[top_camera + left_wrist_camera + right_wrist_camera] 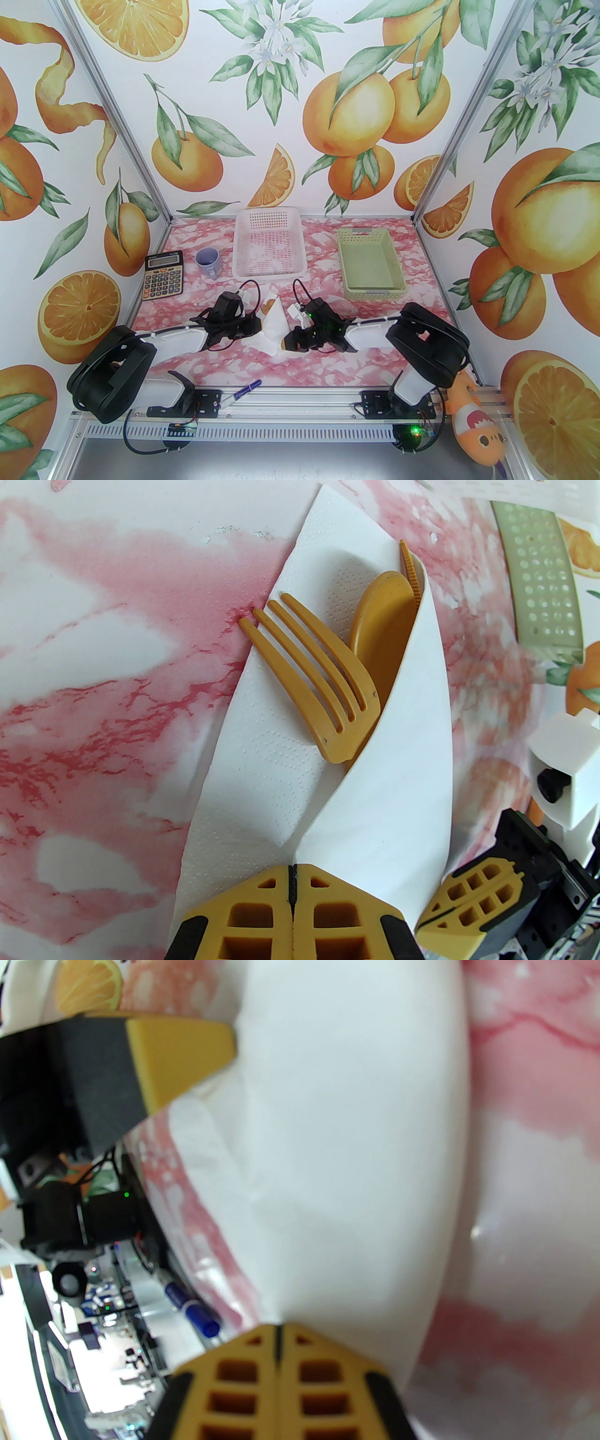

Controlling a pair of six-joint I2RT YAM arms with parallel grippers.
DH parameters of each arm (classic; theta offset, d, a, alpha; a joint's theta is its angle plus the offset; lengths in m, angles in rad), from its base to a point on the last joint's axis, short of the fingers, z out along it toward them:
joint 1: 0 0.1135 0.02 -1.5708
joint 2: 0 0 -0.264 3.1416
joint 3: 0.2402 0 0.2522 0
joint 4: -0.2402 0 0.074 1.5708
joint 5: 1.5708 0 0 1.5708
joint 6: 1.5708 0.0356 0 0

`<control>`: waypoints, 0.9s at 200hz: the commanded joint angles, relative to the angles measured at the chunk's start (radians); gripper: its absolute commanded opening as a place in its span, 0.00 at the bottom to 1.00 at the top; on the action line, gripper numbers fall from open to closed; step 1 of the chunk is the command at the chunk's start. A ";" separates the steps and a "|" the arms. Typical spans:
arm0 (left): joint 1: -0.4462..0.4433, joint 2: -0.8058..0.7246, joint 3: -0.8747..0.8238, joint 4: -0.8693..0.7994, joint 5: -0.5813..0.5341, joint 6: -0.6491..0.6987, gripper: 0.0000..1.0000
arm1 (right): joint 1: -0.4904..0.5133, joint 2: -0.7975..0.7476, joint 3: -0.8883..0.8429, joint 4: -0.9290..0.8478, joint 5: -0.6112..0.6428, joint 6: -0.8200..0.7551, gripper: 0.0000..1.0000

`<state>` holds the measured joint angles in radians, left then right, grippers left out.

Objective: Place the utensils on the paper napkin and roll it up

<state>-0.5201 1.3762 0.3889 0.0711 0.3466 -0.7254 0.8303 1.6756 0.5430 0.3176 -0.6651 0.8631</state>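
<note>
You have a thin matt paper napkin (262, 770) with fine embossed dots, your fork (318, 677) and spoon (382, 620) in smooth, dull-sheened orange-brown plastic, a glossy pink marble-print desk (93, 667), perforated plastic on the far white basket (268, 243) and green basket (370, 265)

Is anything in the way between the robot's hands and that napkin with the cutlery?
Nothing visible: the left hand and right hand both pinch the napkin, which is folded over the fork and spoon.
</note>
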 commanded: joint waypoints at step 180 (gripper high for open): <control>-0.011 0.012 0.015 -0.088 -0.069 0.035 0.00 | -0.011 -0.160 0.105 -0.313 0.083 -0.155 0.02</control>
<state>-0.5262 1.3762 0.4000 0.0505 0.3275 -0.7025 0.8299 1.5753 0.5739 0.1127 -0.6460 0.7681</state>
